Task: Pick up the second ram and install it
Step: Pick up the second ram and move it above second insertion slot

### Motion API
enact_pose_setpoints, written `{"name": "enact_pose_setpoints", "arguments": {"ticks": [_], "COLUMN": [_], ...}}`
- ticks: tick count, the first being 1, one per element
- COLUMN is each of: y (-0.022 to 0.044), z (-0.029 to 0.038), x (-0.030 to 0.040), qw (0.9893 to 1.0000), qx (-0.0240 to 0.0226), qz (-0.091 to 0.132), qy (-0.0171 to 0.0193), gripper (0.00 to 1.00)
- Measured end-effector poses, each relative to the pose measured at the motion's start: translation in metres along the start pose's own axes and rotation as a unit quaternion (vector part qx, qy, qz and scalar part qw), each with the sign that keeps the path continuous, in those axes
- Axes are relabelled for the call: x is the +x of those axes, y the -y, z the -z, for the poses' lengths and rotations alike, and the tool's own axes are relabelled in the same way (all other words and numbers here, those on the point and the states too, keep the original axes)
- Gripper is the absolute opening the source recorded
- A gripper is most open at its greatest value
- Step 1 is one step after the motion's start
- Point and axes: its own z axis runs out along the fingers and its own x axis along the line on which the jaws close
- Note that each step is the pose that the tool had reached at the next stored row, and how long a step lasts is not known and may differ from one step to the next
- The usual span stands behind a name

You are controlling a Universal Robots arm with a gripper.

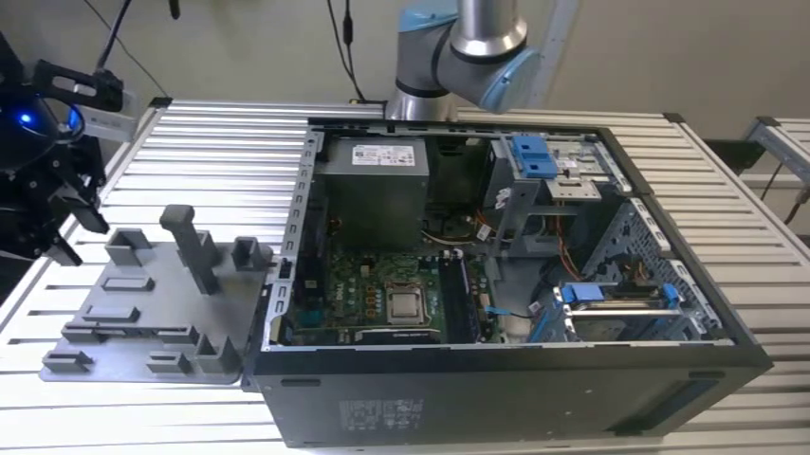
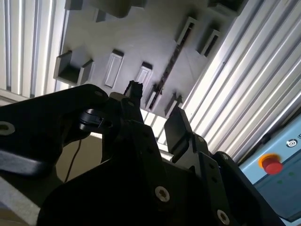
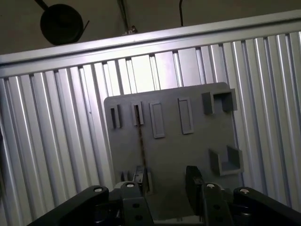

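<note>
A ram stick (image 3: 140, 141) stands on edge as a thin dark strip in a slot of the grey holder plate (image 3: 171, 155). The second wrist view shows the same ram stick (image 2: 170, 63) on the plate (image 2: 141, 42). My gripper (image 3: 167, 183) hangs above the plate's near end, open, with nothing between its black fingers (image 3: 194, 181). One finger lines up with the stick's near end and is apart from it. In the exterior view my gripper (image 1: 70, 213) is at the far left, above and beside the plate (image 1: 152, 294).
An open computer case (image 1: 506, 398) lies on the ribbed metal table (image 1: 215, 142), right of the plate, with the motherboard (image 1: 379, 294) and its memory slots (image 1: 462, 294) exposed. A tall post rises from the plate. A red stop button (image 2: 272, 165) sits beyond the table edge.
</note>
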Motion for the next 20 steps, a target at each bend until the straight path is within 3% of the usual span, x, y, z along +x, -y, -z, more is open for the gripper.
{"name": "enact_pose_setpoints", "arguments": {"ticks": [20], "y": [0.0008], "z": [-0.0218], "x": [0.0013], "qw": [1.0000], "qx": [-0.0002], "qz": [0.000], "qy": [-0.0002], "gripper": [0.48]}}
